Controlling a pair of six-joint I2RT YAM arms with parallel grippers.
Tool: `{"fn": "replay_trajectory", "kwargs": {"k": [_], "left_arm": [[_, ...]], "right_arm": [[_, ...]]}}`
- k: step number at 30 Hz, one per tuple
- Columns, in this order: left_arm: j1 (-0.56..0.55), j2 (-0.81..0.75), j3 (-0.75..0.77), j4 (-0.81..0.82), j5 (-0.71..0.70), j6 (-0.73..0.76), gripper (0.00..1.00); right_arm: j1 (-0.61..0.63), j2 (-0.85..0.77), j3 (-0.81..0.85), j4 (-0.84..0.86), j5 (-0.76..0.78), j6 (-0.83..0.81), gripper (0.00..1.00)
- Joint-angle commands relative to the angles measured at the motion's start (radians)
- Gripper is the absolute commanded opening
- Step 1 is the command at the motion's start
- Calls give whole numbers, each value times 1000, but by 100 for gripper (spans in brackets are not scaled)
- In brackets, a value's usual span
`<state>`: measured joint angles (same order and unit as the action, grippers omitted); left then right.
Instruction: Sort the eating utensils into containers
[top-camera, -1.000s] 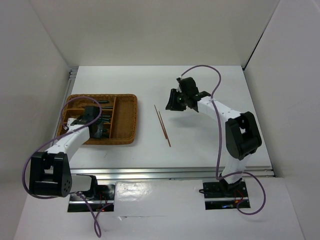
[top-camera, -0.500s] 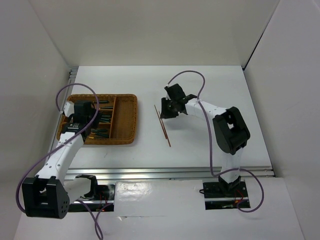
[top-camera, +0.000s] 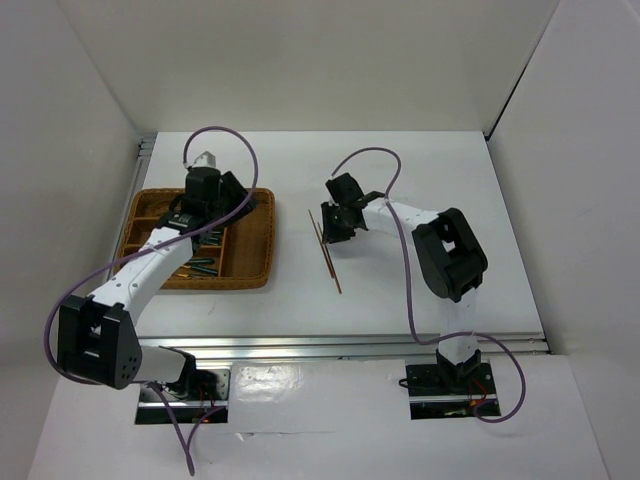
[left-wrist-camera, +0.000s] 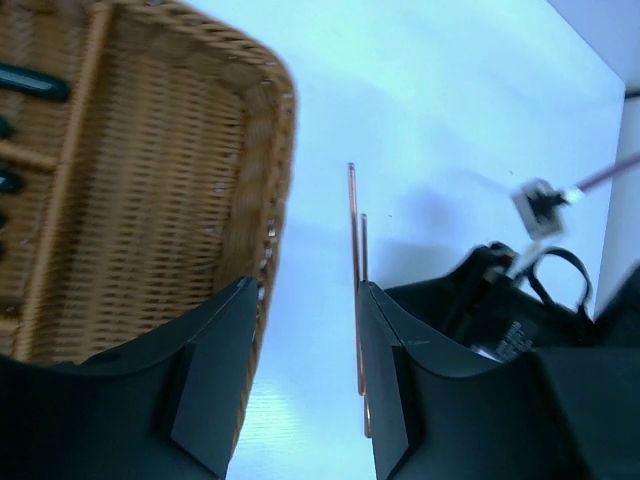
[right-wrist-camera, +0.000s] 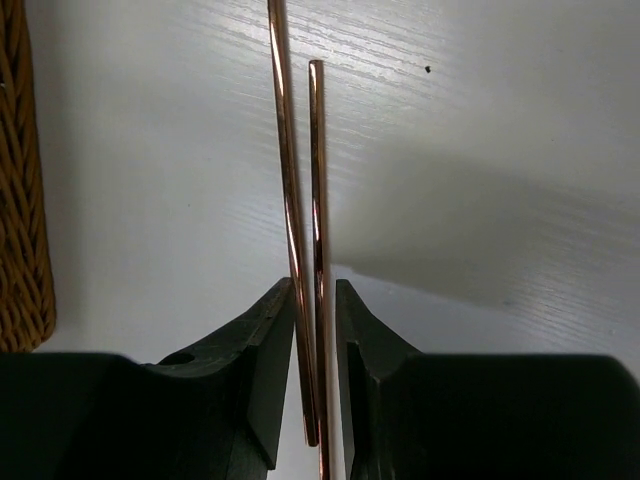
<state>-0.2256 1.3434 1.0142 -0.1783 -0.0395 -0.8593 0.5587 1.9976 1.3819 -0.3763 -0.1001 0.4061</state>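
Well, your dark-handled utensils (top-camera: 203, 264) lie in the wicker tray (top-camera: 225, 283) compartments. The left gripper (left-wrist-camera: 305, 300) gapes, holding nothing. The right gripper (right-wrist-camera: 313, 290) narrowly straddles the chopsticks (right-wrist-camera: 290, 180) on the table (top-camera: 400, 280), grip uncertain.

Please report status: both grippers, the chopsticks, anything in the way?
Left gripper open, empty, above wicker tray's right edge. Right gripper open, jaws astride both chopsticks, flat on table. Left gripper may block tray access.
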Motion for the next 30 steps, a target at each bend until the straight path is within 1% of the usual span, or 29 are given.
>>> {"fn": "replay_trajectory", "kwargs": {"k": [1,6,9,11,15,23,30], "left_arm": [[-40,7,69,46,-2,115,58],[-95,16,83,37,-95,144,58],[-95,5,83,25,-121,144,58],[-95,-4,83,16,-132,144,58],[-95,-13,83,7,-167,135,58],[-95,-46,53,7,-188,135,59],[-95,-46,53,-12,-197,135,59]], "right_arm": [[18,10,43,1,34,-10,30],[18,30,52,1,45,-20,29],[18,40,62,-9,74,-20,29],[27,40,62,-9,105,-29,26],[46,49,71,-29,148,-38,26],[55,67,80,-29,148,-29,26],[55,87,80,-47,189,-29,26]]}}
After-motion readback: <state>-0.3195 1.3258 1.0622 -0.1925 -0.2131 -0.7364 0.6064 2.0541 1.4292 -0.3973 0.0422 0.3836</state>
